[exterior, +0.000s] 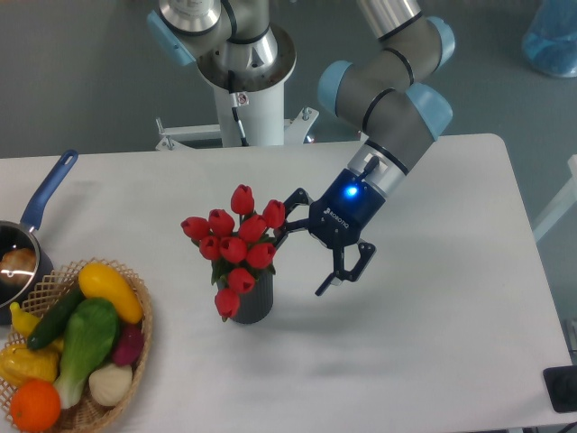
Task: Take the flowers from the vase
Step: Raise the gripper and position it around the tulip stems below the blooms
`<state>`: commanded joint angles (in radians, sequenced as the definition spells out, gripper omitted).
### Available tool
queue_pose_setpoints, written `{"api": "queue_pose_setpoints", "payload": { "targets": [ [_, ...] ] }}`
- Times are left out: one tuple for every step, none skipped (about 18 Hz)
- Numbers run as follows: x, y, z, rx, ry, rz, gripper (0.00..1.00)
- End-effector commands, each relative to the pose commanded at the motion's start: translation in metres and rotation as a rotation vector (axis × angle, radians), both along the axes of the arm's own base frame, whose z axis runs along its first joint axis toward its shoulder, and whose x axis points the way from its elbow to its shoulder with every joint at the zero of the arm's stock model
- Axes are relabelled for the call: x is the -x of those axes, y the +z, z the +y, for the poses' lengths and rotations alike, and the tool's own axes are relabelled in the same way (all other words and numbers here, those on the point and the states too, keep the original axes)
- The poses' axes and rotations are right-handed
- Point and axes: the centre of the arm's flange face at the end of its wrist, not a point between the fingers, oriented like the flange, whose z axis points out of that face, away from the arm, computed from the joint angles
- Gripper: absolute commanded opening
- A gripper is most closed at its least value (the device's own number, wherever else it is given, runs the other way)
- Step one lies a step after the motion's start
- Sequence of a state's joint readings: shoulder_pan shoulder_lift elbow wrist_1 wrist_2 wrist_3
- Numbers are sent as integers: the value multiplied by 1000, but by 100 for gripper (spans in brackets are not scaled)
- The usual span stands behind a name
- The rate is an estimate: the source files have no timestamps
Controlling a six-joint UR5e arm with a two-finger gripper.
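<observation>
The flowers (234, 242), a bunch of red tulip buds with green stems, stand in the small dark grey ribbed vase (256, 299) near the middle of the white table. My gripper (299, 266) is just to the right of the bunch, at bud height, and it is open. Its upper finger (287, 216) reaches in against the right-hand buds. Its lower finger (341, 275) hangs free to the right of the vase. Nothing is held between the fingers.
A blue-handled saucepan (41, 198) sits at the left edge. A woven wicker basket (135, 338) full of toy vegetables and fruit stands at the front left. The arm's base (243, 81) rises behind the table's far edge.
</observation>
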<state>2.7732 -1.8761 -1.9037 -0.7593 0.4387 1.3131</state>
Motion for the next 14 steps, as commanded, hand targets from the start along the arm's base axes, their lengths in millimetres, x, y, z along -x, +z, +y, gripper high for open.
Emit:
{"api": "queue_pose_setpoints", "payload": {
  "targets": [
    [8,2,-8,-2,18,4,100],
    [11,4,-12,-3,28,7,100],
    [9,5,-14,-3,29,7,100],
    [4,7,-16,0,30,5,100],
    [-1,6,-19,10,33,2,100],
    [-3,7,-23,22,39,6,100],
    [-6,8,-24,25,40,6,100],
    [-9,8,-24,29,39,1,100],
    [-14,8,-25,30,37,-3,100],
    [-26,6,-28,34,35,-13,100],
    [-39,3,-28,36,25,-23,100],
    [-51,0,-24,39,10,-29,100],
    [-68,-5,-15,45,-21,-42,100],
    [-77,-8,-12,48,-35,-48,100]
  ]
}}
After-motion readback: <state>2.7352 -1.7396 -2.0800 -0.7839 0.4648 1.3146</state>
